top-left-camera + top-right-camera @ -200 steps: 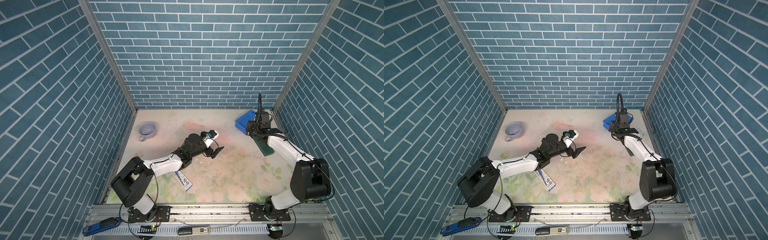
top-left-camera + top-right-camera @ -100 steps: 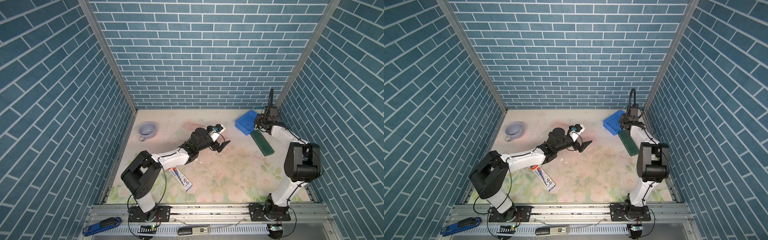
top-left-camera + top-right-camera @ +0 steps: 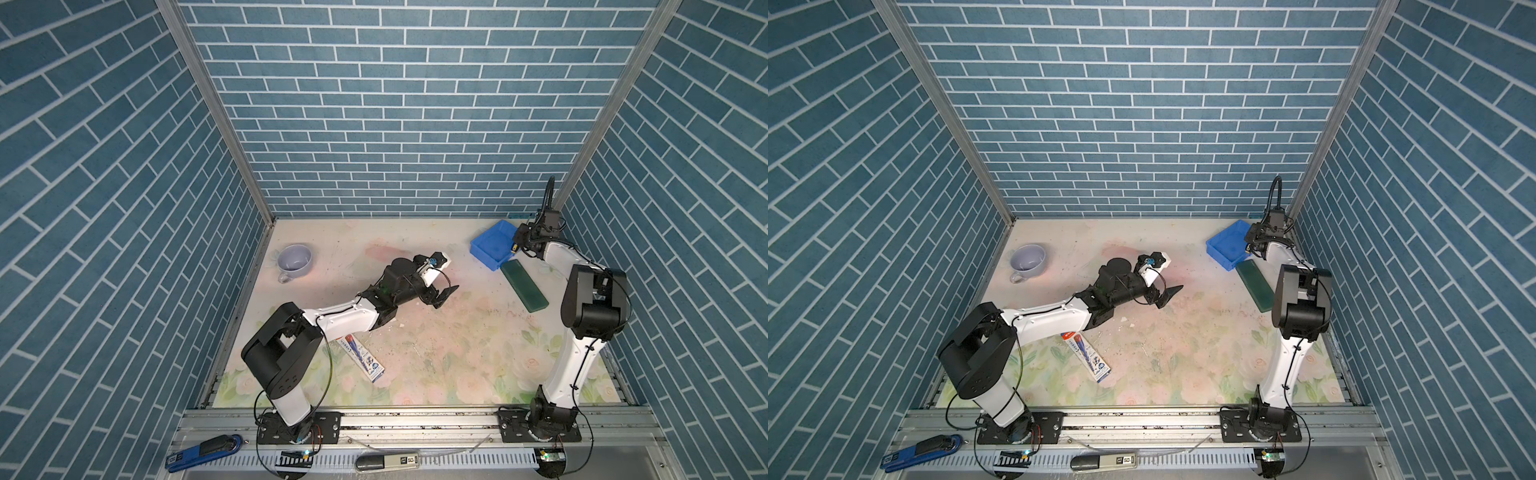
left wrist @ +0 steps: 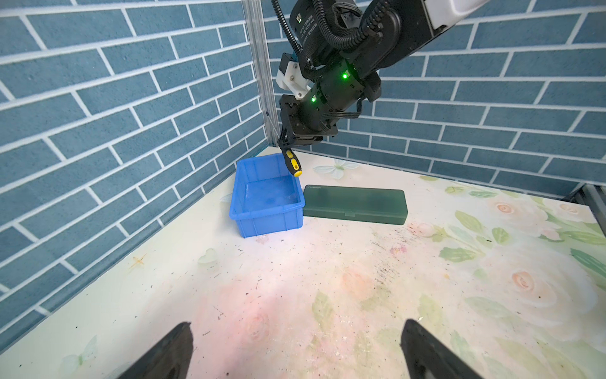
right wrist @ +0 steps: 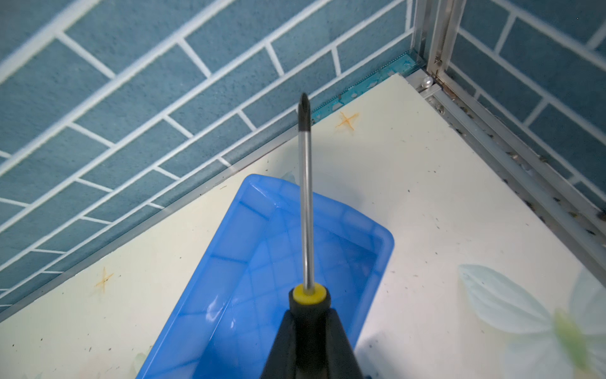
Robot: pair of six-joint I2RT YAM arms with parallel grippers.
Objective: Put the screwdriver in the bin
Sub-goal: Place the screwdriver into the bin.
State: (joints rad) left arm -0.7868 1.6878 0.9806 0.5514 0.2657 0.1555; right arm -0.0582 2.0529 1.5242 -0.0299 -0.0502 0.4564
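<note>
My right gripper [image 5: 309,315] is shut on the black-and-yellow handle of the screwdriver [image 5: 306,203]. Its thin shaft points up toward the back wall. The blue bin [image 5: 383,242] lies right below it, in the back right corner. In the left wrist view the screwdriver [image 4: 292,164] hangs from the right gripper [image 4: 288,144], butt end down, just above the bin [image 4: 269,223] at its far rim. In both top views the right gripper [image 3: 517,245] [image 3: 1250,245] sits at the edge of the bin [image 3: 484,257] [image 3: 1219,253]. My left gripper [image 4: 296,354] [image 3: 442,293] is open and empty over mid-table.
A dark green slab [image 3: 523,284] [image 4: 355,205] lies against the bin's side. A lavender cup [image 3: 294,259] stands at the back left. A blue-and-white boxed tube [image 3: 361,359] lies near the left arm's base. Brick walls close in on three sides.
The right arm swung toward the back right corner, carrying the screwdriver to the bin's far edge. The left arm stretched further toward the bin, then held.
</note>
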